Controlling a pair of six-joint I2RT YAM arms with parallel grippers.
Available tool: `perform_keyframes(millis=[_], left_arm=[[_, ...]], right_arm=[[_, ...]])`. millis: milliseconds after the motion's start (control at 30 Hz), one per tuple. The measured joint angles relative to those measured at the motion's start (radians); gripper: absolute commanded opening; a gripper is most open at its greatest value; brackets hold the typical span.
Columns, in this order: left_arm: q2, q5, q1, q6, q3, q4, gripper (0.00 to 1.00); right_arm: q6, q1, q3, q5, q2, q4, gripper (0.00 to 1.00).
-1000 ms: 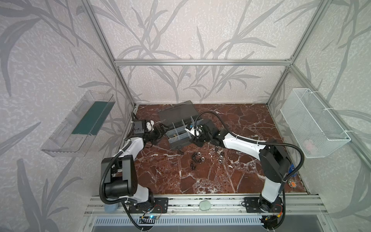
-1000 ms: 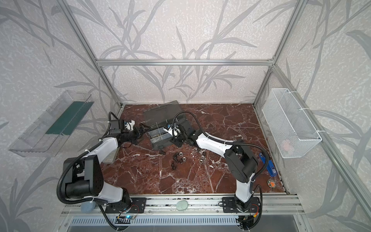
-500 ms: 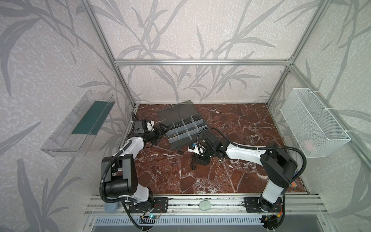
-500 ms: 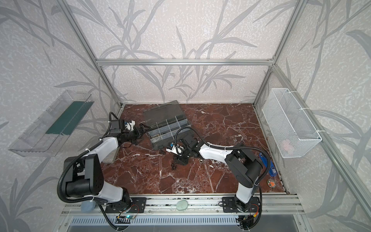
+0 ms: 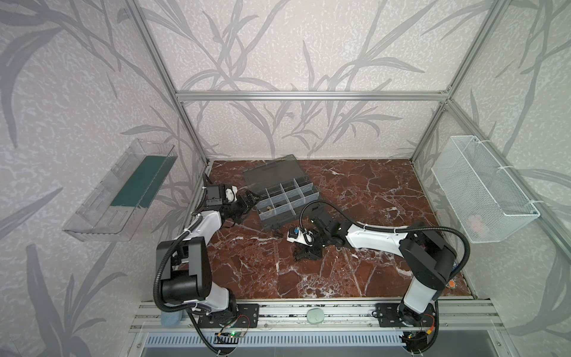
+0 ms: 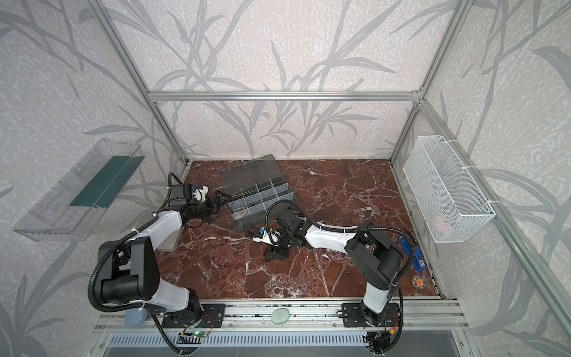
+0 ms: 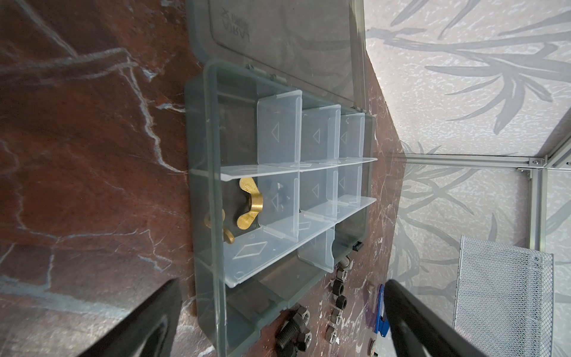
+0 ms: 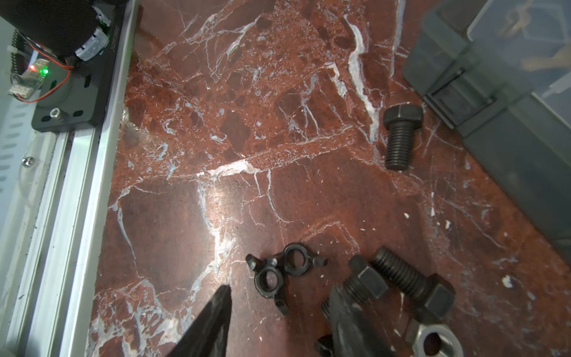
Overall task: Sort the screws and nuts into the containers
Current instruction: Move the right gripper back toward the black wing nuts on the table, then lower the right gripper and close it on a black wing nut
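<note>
Your right hand, half-open and empty, brackets the black nuts, ready to pinch. Your left hand hovers wide open and empty at nine o'clock of the containers.

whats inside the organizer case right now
In the left wrist view, the organizer case holds a brass wing nut in one cell, with a second brass piece partly hidden by its wall. Frosted dividers partly hide some of the other cells, so their contents are unclear.

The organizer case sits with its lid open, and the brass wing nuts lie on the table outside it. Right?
Not quite: the brass wing nuts lie inside the organizer case, not on the table. The lid is open. The left wrist view shows it.
</note>
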Motion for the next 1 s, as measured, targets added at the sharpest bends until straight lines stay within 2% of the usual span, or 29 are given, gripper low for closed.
perform_keyframes(millis=[1000], left_arm=[[0.002,-0.001,0.0,0.007,0.0,0.0,1.0]], right_arm=[[-0.027,0.0,-0.006,-0.032,0.1,0.004,0.45]])
